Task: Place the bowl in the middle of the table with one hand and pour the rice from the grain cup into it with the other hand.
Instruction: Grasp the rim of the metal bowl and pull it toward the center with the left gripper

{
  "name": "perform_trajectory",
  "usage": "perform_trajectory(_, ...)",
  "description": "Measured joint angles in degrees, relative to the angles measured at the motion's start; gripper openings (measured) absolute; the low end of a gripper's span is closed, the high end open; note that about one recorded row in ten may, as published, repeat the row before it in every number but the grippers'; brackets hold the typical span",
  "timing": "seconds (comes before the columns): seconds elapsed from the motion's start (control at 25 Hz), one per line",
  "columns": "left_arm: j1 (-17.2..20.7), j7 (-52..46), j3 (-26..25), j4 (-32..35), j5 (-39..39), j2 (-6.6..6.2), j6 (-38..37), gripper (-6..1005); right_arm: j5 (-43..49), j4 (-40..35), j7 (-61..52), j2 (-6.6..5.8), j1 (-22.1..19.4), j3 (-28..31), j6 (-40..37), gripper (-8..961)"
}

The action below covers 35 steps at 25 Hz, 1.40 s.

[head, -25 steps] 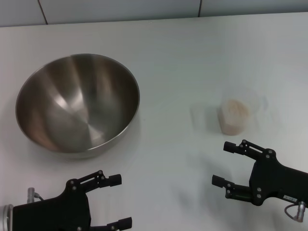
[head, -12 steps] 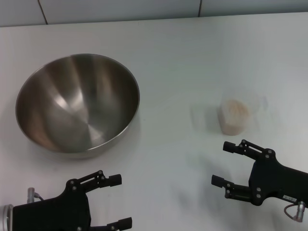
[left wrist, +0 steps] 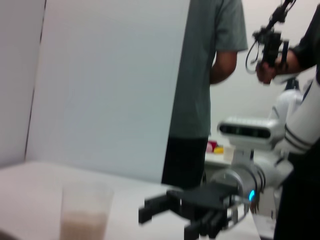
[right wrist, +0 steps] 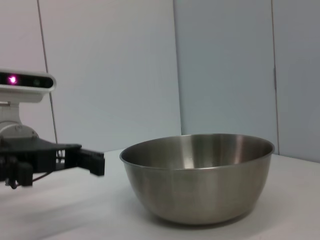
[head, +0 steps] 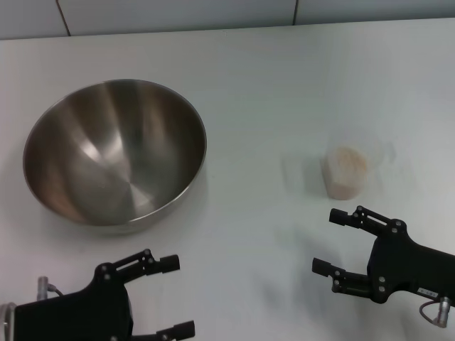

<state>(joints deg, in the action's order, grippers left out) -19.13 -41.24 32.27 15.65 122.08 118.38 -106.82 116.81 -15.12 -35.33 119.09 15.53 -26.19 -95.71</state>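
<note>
1. Left gripper (head: 174, 296) – nearest, low at the near left edge of the table (head: 270, 85), jaws spread wide w/ nothing between them, just short of the bowl.
2. Right gripper (head: 333, 241) – near right, jaws also wide apart and empty, fingertips aimed toward the table's middle; the grain cup sits just beyond it, not touching.
3. Grain cup (head: 346, 172) – upright on the table's right side, rice (head: 348, 162) filling it approx halfway.
4. Bowl (head: 115, 153) – upright on the left side, well apart from the cup, inside bare metal.
5. Far edge – grey wall panels (head: 178, 14) behind the table.
</note>
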Motion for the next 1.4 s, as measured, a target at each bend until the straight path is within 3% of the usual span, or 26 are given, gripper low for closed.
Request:
perform_trajectory(0.12,0.0,0.2,-0.4,0.0,-0.4,0.01,-0.9,833,0.0,0.0,0.0,0.0,0.0,0.0,0.0,831)
perform_trajectory(0.24,0.1,0.4,-7.0,0.2,-4.5,-0.07,-2.9,830,0.0,0.1,0.0,0.0,0.0,0.0,0.0,831)
perform_trajectory(0.28,0.1,0.4,-7.0,0.2,-4.5,-0.07,-2.9,829,0.0,0.1,0.0,0.0,-0.1,0.0,0.0,832)
perform_trajectory(0.32,0.4,0.3,-13.4,0.4,-8.0,-0.17,-3.2,828,-0.1,0.1,0.0,0.0,-0.1,0.0,0.0,832)
perform_trajectory(0.44,0.4,0.1,-16.6,0.6,-9.6,-0.21,-2.8,825,-0.1,0.2,0.0,0.0,-0.2,0.1,-0.1,832)
perform_trajectory(0.52,-0.2,-0.1,-24.7,0.5,-12.1,-0.14,0.8,823,-0.2,0.2,0.0,0.0,-0.2,0.3,-0.2,831)
perform_trajectory(0.72,-2.0,0.2,-31.0,-0.2,-13.6,0.1,7.6,819,-0.3,0.3,0.0,0.0,-0.2,0.4,-0.2,831)
perform_trajectory(1.04,-6.3,0.6,-33.4,-1.0,-14.5,0.1,19.1,811,-0.4,0.3,0.0,0.0,0.1,0.5,-0.2,832)
perform_trajectory(1.4,-6.9,0.7,-33.2,-1.1,-14.5,0.13,20.2,803,-0.4,0.3,0.0,0.0,0.4,0.5,-0.2,831)
